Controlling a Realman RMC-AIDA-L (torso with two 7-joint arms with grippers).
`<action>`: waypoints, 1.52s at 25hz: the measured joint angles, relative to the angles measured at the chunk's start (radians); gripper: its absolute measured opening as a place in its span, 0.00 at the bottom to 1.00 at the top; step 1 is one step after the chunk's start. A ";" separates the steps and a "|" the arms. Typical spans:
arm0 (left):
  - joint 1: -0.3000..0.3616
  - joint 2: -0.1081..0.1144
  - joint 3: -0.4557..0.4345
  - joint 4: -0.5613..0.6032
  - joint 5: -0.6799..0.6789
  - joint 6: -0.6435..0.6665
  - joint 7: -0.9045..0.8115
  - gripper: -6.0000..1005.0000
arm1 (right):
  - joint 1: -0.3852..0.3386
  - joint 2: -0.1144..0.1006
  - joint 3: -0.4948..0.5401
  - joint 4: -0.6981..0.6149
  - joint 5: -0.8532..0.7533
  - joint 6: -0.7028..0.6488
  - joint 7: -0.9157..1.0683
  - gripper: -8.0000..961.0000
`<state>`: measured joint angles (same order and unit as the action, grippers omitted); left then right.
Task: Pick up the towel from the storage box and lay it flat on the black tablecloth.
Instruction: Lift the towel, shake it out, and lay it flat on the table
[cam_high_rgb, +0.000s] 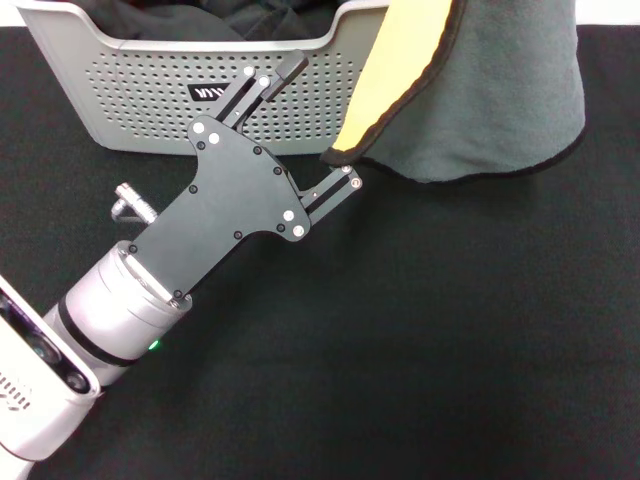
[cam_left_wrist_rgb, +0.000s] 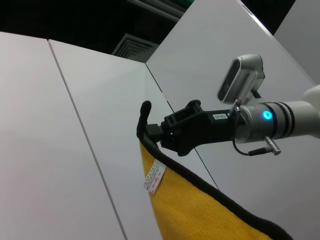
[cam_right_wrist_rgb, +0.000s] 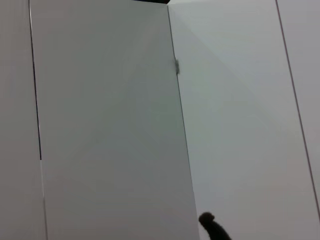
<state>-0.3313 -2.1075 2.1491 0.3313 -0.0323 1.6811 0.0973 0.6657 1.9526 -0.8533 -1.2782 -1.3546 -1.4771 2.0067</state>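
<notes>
Towel, fluffy grey-teal with a yellow underside and black edging, hangs at one o'clock; our right gripper pinches a corner so it drapes free. Our left gripper waits spread, empty, at its lower edge.

The right gripper pinches the top corner of the towel, whose yellow face and black edging hang below it. A white tag dangles near the corner.
</notes>
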 joint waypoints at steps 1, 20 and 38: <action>0.000 0.000 0.000 0.000 0.000 0.001 0.000 0.71 | 0.000 0.000 0.000 0.003 0.000 0.000 0.000 0.03; 0.002 0.001 0.006 0.000 0.007 0.009 -0.002 0.52 | 0.021 0.027 -0.014 0.030 -0.049 0.016 -0.003 0.04; 0.005 0.006 0.021 -0.014 0.010 0.083 -0.025 0.20 | 0.000 0.026 -0.018 0.071 -0.063 0.005 -0.005 0.04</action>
<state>-0.3266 -2.1014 2.1698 0.3173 -0.0220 1.7642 0.0722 0.6653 1.9787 -0.8708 -1.2069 -1.4177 -1.4717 2.0015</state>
